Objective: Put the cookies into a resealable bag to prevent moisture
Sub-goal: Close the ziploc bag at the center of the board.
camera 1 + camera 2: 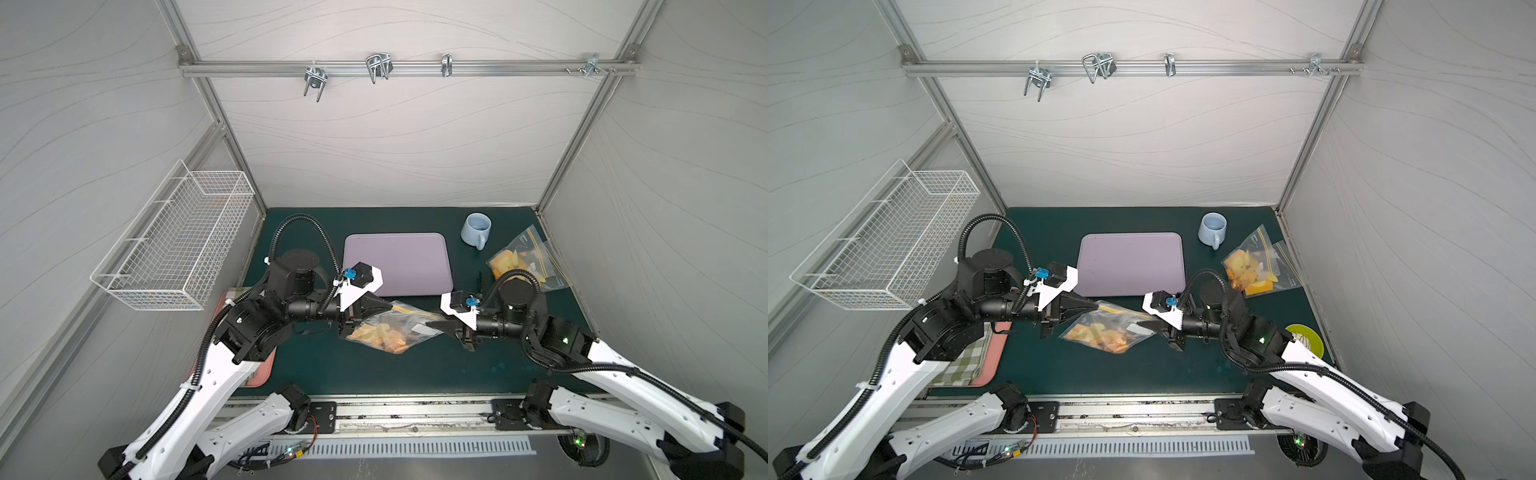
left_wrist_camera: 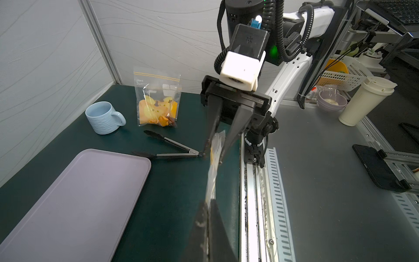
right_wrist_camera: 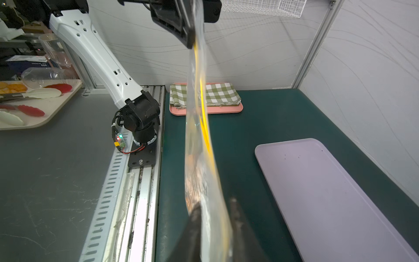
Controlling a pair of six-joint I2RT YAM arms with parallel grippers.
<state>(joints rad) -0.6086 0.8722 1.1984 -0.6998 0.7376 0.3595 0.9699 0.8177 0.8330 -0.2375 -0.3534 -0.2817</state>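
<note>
1. The cookies [image 1: 380, 336] are being carried inside the clear resealable bag [image 1: 409, 318]. They're piled up in its sagging lower part, roughly over the middle of the worktop [image 1: 374, 374] and a bit towards the near edge.
2. The bag is being held strung out between the two claws, with the yellow zip strip running along the top. Whether the saggy bottom is touching the mat can't really be told.
3. The left end of the zip strip is being pinched by the left gripper [image 1: 390, 308], with the jaws squeezed together on the plastic.
4. The other end is being straddled by the right gripper [image 1: 431, 325]. Its jaws are being kept slightly apart with the plastic running between them, and whether it's actually being squeezed can't be told.
5. Just behind the bag, the worktop's centre is being taken up by a lilac tray [image 1: 399, 266].
6. Towards the far right corner, a pale blue mug [image 1: 476, 231] is being kept upright, with a second bag [image 1: 524, 259] of yellowish biscuits lying just beside it near the right edge.
7. Black-tipped tongs [image 2: 172, 155] are being left splayed out between that second bag and the tray.
8. At the near left corner, a checked cloth [image 1: 963, 361] is being kept folded on a pink tray [image 1: 994, 357], partly under the left arm.
9. A green plate [image 1: 1308, 336] is being half covered by the right arm at the right edge.
</note>
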